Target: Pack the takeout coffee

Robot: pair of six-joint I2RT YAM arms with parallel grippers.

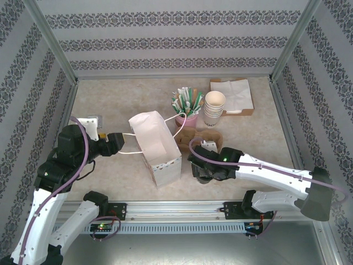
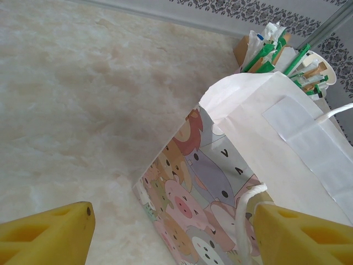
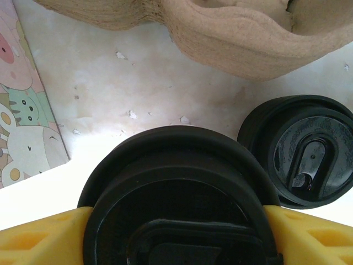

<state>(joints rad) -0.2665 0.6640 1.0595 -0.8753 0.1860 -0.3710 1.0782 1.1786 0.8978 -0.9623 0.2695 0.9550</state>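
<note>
The takeout coffee [image 3: 176,187] fills the bottom of the right wrist view, black lid up. My right gripper [image 3: 176,234] is shut on it, one yellow finger against each side of the lid. From above, this gripper [image 1: 203,168] sits low just right of the paper bag [image 1: 157,146] and in front of the brown pulp carrier [image 1: 212,138]. The bag stands upright with its mouth open. My left gripper [image 1: 118,141] is open at the bag's left side. The bag's white cord handle [image 2: 242,204] loops over its right finger [image 2: 298,232].
A loose flat black lid [image 3: 309,152] lies right beside the held cup. Behind the carrier stand a pink cup of straws [image 1: 187,118], a stack of cream paper cups [image 1: 214,107] and a tray of napkins [image 1: 234,94].
</note>
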